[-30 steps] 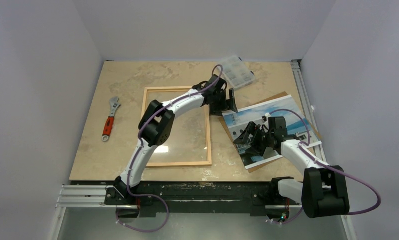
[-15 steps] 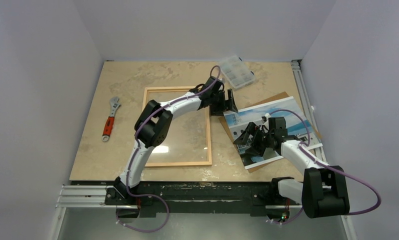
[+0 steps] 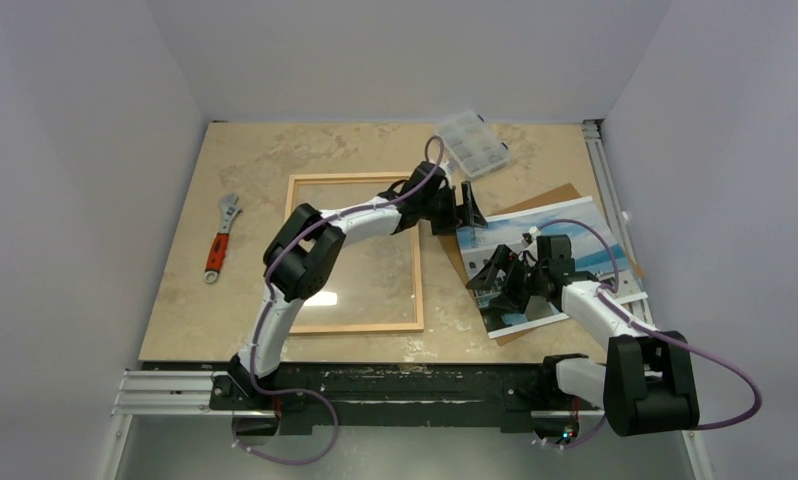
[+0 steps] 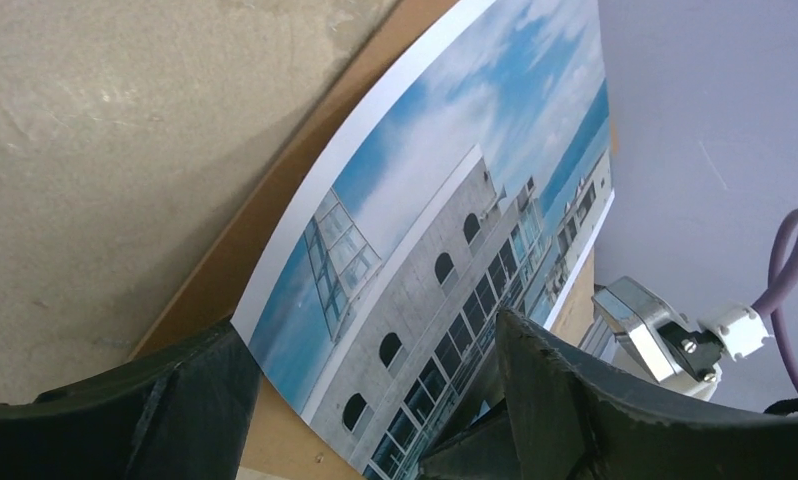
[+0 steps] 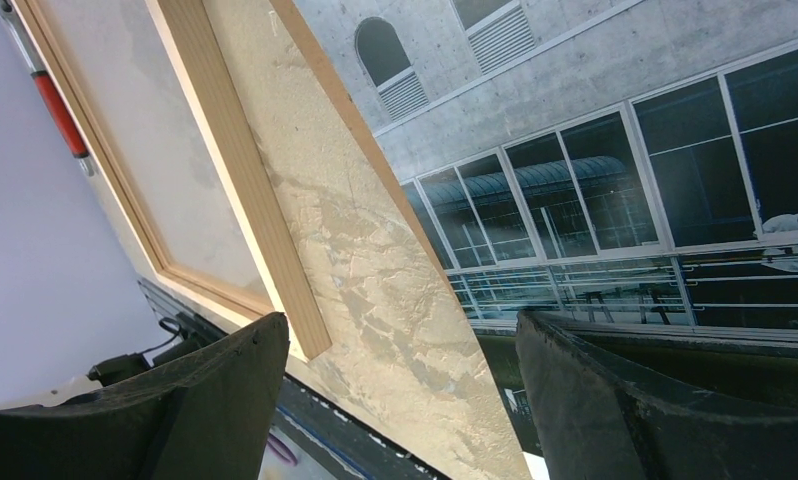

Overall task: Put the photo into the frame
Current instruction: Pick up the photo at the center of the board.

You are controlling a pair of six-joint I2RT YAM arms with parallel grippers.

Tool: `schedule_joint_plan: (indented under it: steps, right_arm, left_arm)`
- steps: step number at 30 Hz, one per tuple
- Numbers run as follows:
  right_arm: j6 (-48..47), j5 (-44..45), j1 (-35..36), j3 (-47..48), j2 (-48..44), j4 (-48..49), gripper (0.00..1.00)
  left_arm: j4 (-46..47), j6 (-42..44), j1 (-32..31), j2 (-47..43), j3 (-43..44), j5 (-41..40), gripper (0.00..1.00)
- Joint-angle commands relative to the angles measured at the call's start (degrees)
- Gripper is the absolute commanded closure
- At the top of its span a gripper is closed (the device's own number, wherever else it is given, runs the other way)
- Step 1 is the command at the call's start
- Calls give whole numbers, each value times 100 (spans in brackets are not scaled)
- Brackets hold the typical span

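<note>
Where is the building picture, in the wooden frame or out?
Out. The photo lies face up on the brown board, beside the frame, which holds only its clear pane.

right gripper (image 5: 400,335): jaws apart | photo (image 5: 595,150) right | frame (image 5: 247,200) left

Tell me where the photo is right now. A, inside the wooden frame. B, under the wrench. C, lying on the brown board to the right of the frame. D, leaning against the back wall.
C: the photo lies picture side up on the brown backing board, to the right of the frame and wholly outside it.
</note>
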Motion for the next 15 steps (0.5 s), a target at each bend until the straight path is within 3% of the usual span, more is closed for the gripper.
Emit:
schedule_joint_plan:
  steps: [1,4,8,12,15]
  right_arm:
    - [-120,277,1,-266,140,-339,17]
    - [-102,249,0,-267,110,-339,17]
    - [-116,235,-5,-220,19,-406,17]
    - [-152,235,-5,-143,-161,-507,16]
    - [-216,243,-5,-24,-318,-630,15]
  left_arm:
    - [876,-199,-121,-406,-244,129,20]
    - [724,-257,-186,-271,-140,35,24]
    - [428,-264,-247,-136,-6,-76,37]
    - [240,-165,-256,-188,-33,-226,60]
    - [-193,-67,-256,-307,-42,-362,84]
